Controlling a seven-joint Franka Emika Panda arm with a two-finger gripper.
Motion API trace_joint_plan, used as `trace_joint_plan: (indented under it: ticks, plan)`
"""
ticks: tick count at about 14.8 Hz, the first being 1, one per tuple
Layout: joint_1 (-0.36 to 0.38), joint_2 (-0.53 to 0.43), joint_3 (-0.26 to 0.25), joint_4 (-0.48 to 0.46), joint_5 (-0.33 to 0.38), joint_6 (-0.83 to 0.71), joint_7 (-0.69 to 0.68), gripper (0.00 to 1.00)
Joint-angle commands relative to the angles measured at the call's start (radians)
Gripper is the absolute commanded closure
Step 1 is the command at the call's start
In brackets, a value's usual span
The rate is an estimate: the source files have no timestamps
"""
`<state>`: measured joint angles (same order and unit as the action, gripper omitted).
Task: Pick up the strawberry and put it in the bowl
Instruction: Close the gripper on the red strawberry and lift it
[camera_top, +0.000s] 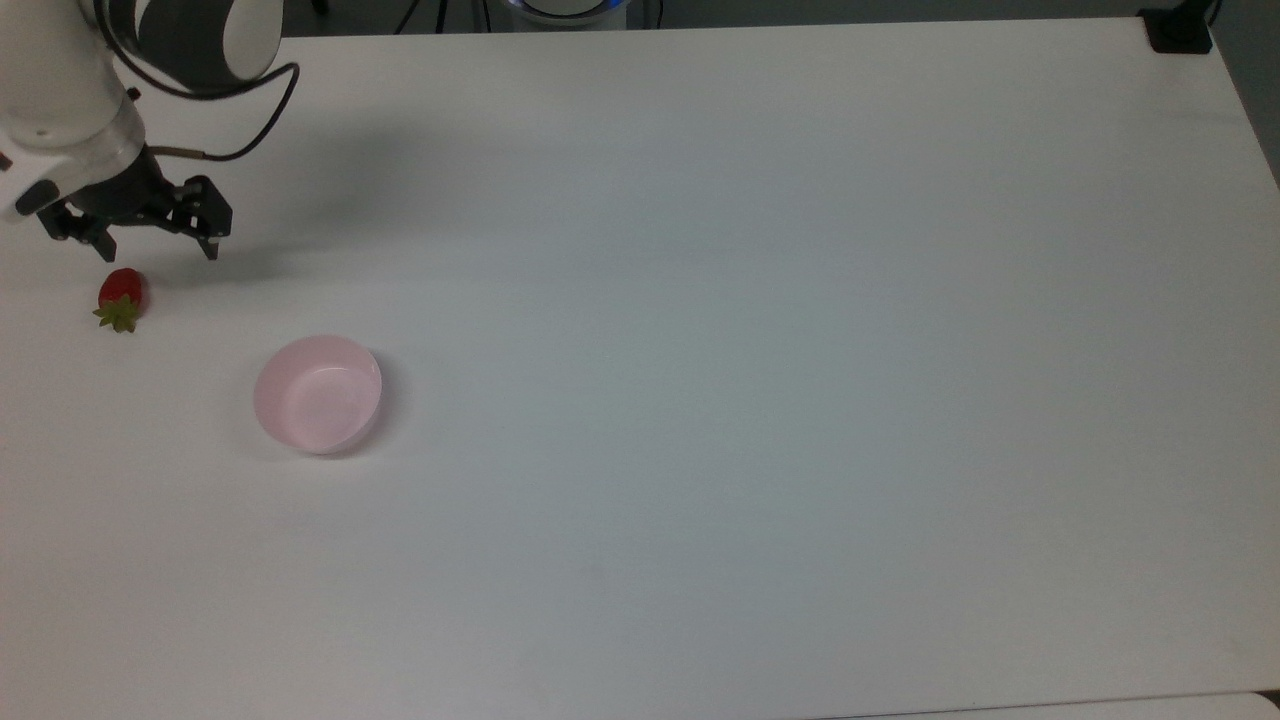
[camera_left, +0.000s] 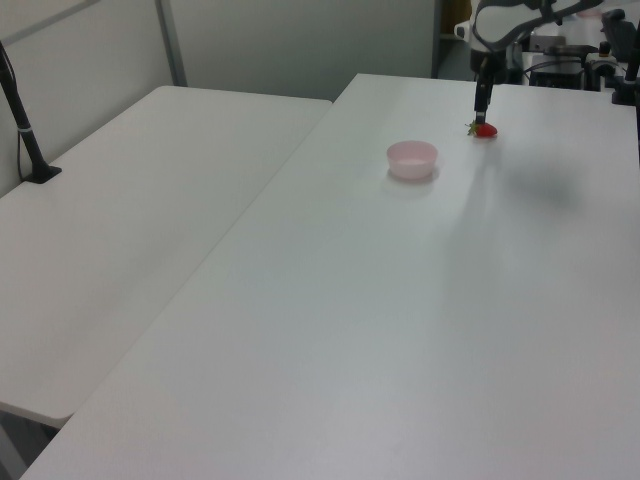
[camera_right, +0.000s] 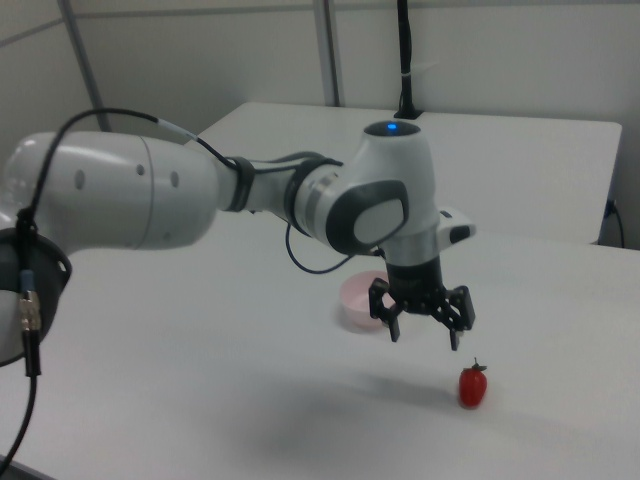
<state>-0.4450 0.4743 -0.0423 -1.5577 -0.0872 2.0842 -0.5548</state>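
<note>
The gripper (camera_top: 155, 250), jaws spread and empty, hangs near the strawberry (camera_top: 121, 296). It should centre over the berry, straddle its red body, then descend to the tabletop (camera_top: 700, 300).
</note>
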Motion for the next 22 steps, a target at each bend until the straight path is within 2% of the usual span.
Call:
trace_joint_plan:
  ticks: [1, 5, 8, 9, 11, 12, 16, 18, 22]
  plan:
    - [-0.033, 0.081, -0.001, 0.028, 0.007, 0.104, -0.014, 0.07]
    - [-0.058, 0.173, -0.001, 0.086, 0.010, 0.189, 0.029, 0.14]
    - [-0.067, 0.178, -0.001, 0.087, 0.009, 0.191, 0.026, 0.16]
    - [-0.067, 0.181, -0.001, 0.085, 0.007, 0.191, 0.027, 0.25]
    - [-0.066, 0.179, 0.001, 0.081, 0.012, 0.189, 0.029, 0.67]
    - [-0.063, 0.178, 0.001, 0.081, 0.015, 0.189, 0.033, 0.74]
    - [-0.046, 0.124, 0.025, 0.090, 0.017, 0.175, 0.182, 0.76]
    - [-0.043, 0.089, 0.103, 0.090, 0.015, 0.174, 0.287, 0.76]
    - [-0.035, 0.070, 0.208, 0.090, 0.001, 0.177, 0.429, 0.75]
